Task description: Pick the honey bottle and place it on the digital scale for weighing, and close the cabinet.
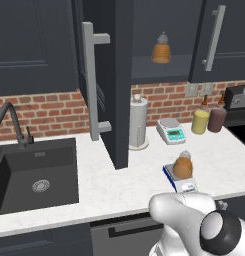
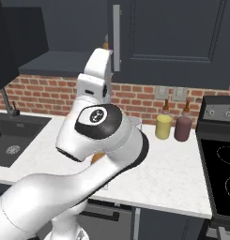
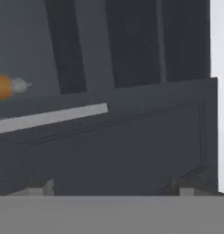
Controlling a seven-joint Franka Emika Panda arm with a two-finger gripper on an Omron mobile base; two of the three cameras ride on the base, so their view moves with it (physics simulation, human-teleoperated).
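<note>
The squat amber honey bottle [image 1: 183, 167] stands upright on the blue digital scale [image 1: 180, 184] near the counter's front edge; in the right base view an orange sliver of the honey bottle [image 2: 97, 157] peeks from behind my arm. The dark cabinet [image 1: 119, 75] has its left door swung out over the counter, leaving the shelf exposed. My gripper [image 3: 111, 189] is raised high in front of the cabinet's shut right door [image 3: 131, 151], close to its grey bar handle [image 3: 49, 117]. The gripper is open, the fingertips wide apart with nothing between them.
A ribbed beehive bottle [image 1: 161, 50] sits on the open shelf. On the counter stand a paper towel roll [image 1: 138, 122], a white scale with a teal panel [image 1: 170, 131], a yellow jar [image 1: 200, 121] and a maroon jar [image 1: 216, 120]. The sink [image 1: 34, 175] lies left, the stove [image 2: 219, 173] right.
</note>
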